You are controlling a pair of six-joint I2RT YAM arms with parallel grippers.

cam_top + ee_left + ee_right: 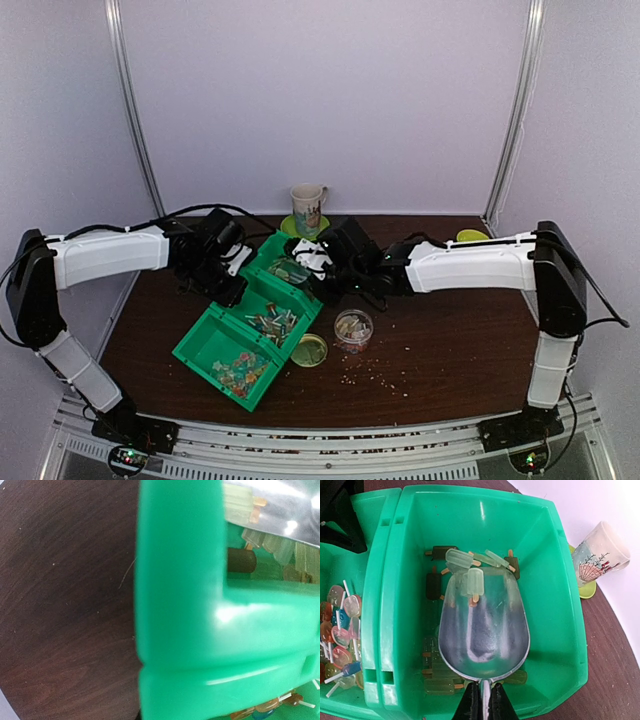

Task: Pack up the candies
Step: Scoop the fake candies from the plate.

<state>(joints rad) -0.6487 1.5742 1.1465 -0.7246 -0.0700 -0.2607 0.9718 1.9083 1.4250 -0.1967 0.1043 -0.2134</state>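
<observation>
A green three-bin tray [222, 338] lies at the table's middle. My right gripper [482, 700] is shut on the handle of a metal scoop [485, 630], which hangs over the far bin with one pale green lolly-shaped sweet [475, 582] on its front. More pale green and brown ones lie under it. My left gripper [225, 272] is at the tray's left rim [180, 605]; its fingers are hidden. Tiny loose candies [375, 372] are scattered on the table by an open clear jar [353, 328] holding some. The jar's round lid [309, 349] lies beside it.
A printed cup [308, 206] stands on a green coaster at the back, also in the right wrist view [600, 555]. A second green disc [472, 236] lies at the back right. The neighbouring bin holds coloured lollipop sweets [340, 630]. White walls close in the table.
</observation>
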